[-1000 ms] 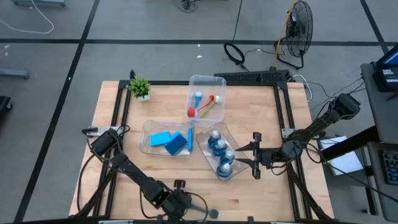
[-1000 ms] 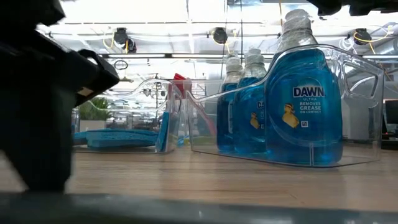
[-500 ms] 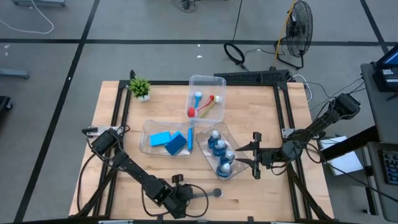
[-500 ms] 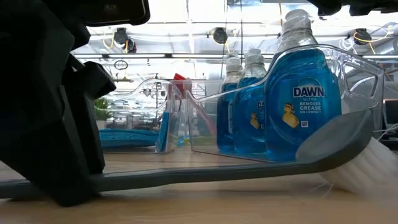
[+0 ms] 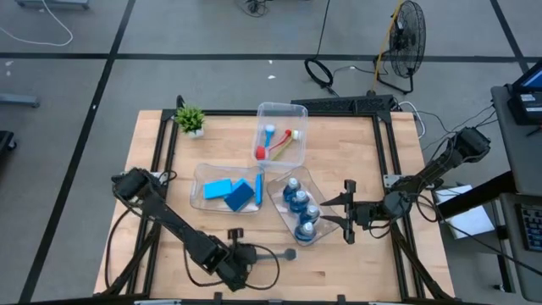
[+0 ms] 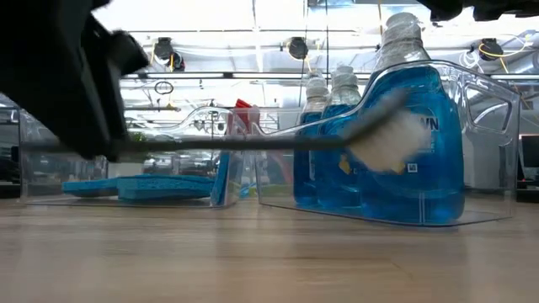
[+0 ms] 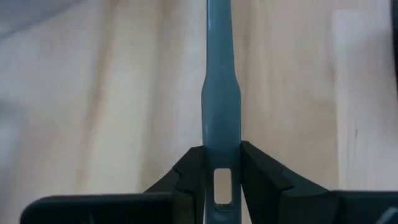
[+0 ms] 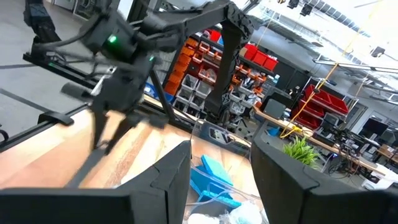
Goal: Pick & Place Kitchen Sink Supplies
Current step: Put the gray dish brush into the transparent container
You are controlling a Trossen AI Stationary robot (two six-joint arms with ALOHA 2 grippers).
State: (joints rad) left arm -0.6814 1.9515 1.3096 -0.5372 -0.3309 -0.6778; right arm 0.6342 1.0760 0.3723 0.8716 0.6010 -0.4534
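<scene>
Overhead, table-level (both show bottles (image 6: 411,135)), wrists.

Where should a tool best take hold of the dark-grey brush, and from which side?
On the thin straight handle, near its end away from the bristle head, closing across the handle's width. The left tool grips the dark-grey brush that way now: fingers on both sides of the handle, coming down from above. The head is bulkier.

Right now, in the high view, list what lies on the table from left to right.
Potted plant → sponge bin → left gripper holding the dark-grey brush → bottle bin → right gripper.
</scene>
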